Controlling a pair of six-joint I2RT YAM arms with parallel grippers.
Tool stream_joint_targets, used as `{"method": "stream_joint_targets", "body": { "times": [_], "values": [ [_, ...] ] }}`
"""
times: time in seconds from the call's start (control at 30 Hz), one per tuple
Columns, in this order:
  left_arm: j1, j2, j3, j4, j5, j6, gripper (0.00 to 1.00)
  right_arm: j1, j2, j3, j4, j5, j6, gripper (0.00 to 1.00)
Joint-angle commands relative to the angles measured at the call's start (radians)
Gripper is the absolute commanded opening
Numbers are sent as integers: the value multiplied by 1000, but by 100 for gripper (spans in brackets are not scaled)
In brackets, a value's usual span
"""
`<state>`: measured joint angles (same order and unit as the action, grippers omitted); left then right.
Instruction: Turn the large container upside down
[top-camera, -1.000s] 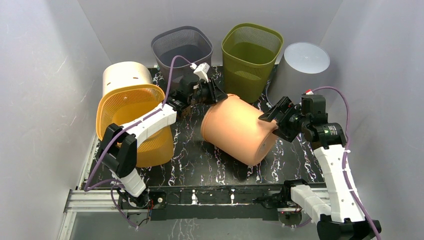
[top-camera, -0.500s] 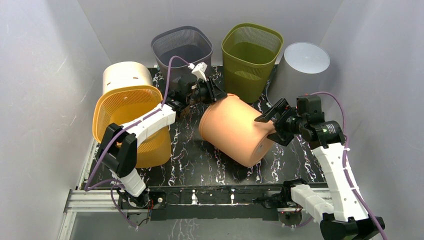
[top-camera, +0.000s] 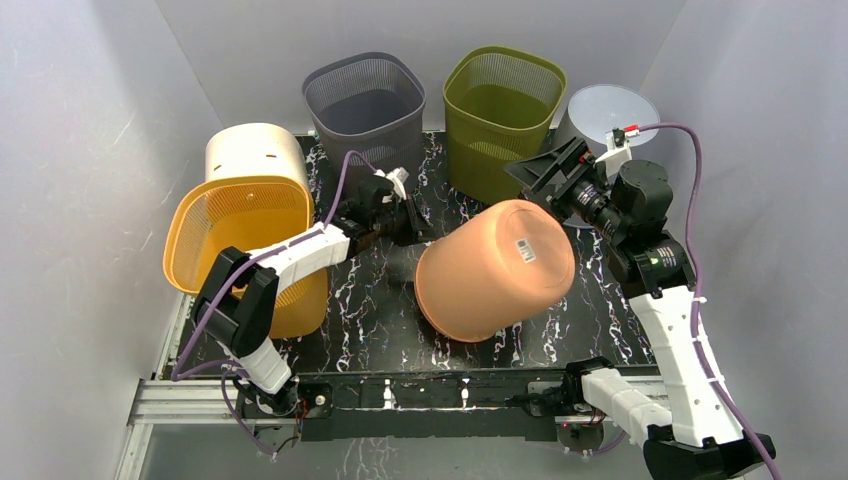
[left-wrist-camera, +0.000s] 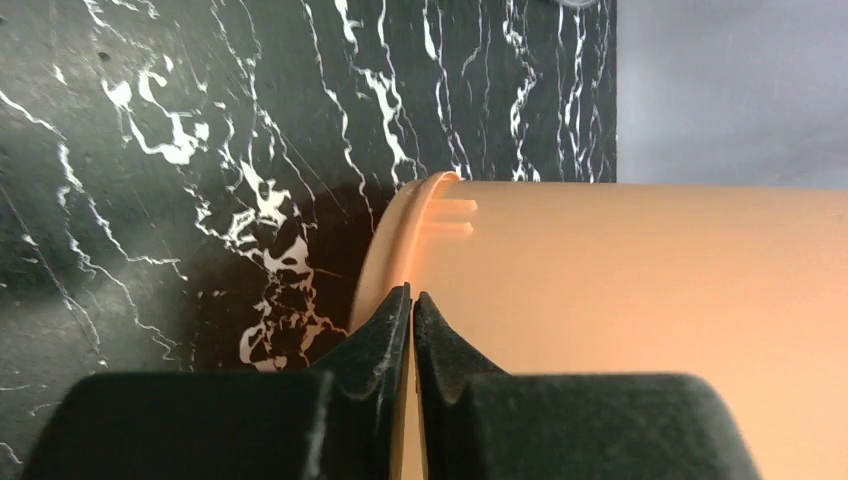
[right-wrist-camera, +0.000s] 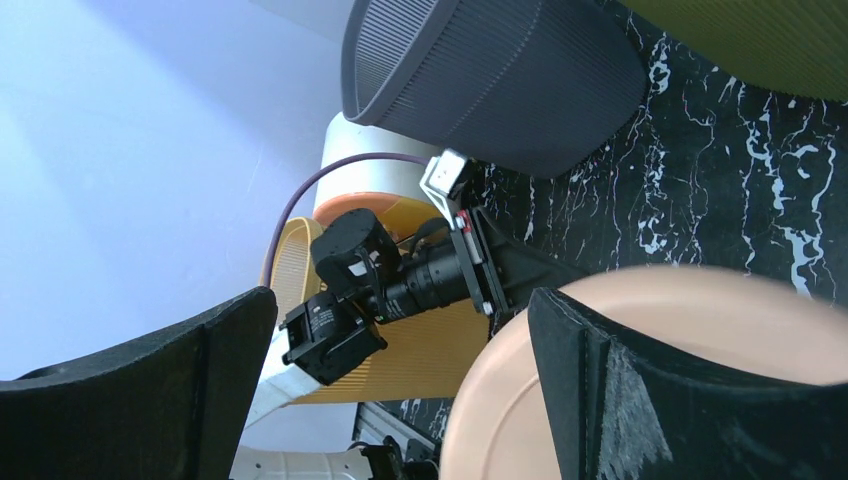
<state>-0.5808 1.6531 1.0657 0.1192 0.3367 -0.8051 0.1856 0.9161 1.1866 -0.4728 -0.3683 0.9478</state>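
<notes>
- large container (top-camera: 495, 270): peach tub in the middle of the counter (top-camera: 380, 325), tipped over, stickered base facing up and far-right, mouth toward the near-left and down.
- left claw (top-camera: 408, 222): at the tub's left rim. Left wrist view shows the fingers (left-wrist-camera: 380, 340) pinched together on the rim edge, clamped on it.
- right claw (top-camera: 545, 175): spread wide apart, gripping nothing, above the tub's far-right edge, near the green basket (top-camera: 505, 100). Contact with the tub: cannot tell.
- yellow mesh basket (top-camera: 235, 225) tilted at the left, cream bin (top-camera: 255, 150) just behind it.
- grey basket (top-camera: 365, 95) far centre, left of the green one; grey lidded bin (top-camera: 600, 115) far right.
</notes>
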Motion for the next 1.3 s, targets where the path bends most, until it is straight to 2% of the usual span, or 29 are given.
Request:
{"method": "stream_joint_targets", "body": {
  "times": [0.0, 0.3, 0.57, 0.63, 0.77, 0.93, 1.1, 1.2, 1.27],
  "values": [
    [-6, -58, -19, -23, 78, 9, 0, 3, -4, 33, 86, -18, -37, 98],
    [-5, -55, -57, 17, 78, -16, 0, 4, 11, 79, -17, -4, -128, 98],
    [-5, -88, 11, -87, 45, 47, 0, 4, 73, 214, -324, 90, -366, 98],
    [-5, -100, 59, -131, 37, 79, 7, 5, 79, 217, -375, 108, -419, 98],
    [-6, -98, 196, -251, 33, 150, 34, 4, 90, 210, -455, 116, -481, 98],
    [-8, -97, 350, -357, 42, 223, 57, 4, 57, 159, -466, 33, -513, 97],
    [-8, -126, 436, -409, 82, 245, 69, 3, 43, 108, -469, -85, -532, 98],
    [-8, -172, 442, -432, 127, 254, 74, 4, 36, 66, -457, -179, -534, 98],
    [-13, -223, 436, -482, 110, 273, 76, 5, 29, 42, -447, -224, -527, 98]
  ]
}}
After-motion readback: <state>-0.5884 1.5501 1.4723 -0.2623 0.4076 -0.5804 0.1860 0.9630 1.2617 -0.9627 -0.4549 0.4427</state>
